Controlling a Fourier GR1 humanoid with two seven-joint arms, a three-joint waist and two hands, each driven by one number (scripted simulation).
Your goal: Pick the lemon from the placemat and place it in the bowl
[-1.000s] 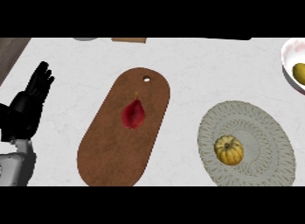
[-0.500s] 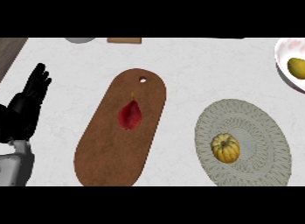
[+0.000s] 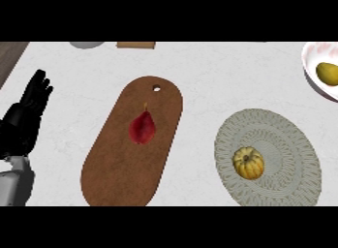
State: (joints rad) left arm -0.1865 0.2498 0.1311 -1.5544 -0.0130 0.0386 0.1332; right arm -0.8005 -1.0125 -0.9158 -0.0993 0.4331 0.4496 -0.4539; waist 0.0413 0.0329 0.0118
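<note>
Head view shows, nearest the lower edge, the left hand resting well to the left of the wooden cutting board, fingers straight and pointing up, holding nothing; the right hand shows nowhere, so its state cannot be told. On the board lies a red pear-like thing, its long axis running along the board's length. To the right of the board sits the round woven placemat, and on it a ribbed yellow-orange thing, more like a small squash than a lemon. Farther off, up and to the right of the board and cut by the view's right edge, stands the pink-flecked white bowl, and the lemon already lies inside it, its long axis tilted a little from upright. Judged from this, the placing looks done. The lemon lies far to the upper right of the left hand, across board and placemat, so any further reach would seem to suit the unseen right arm
</note>
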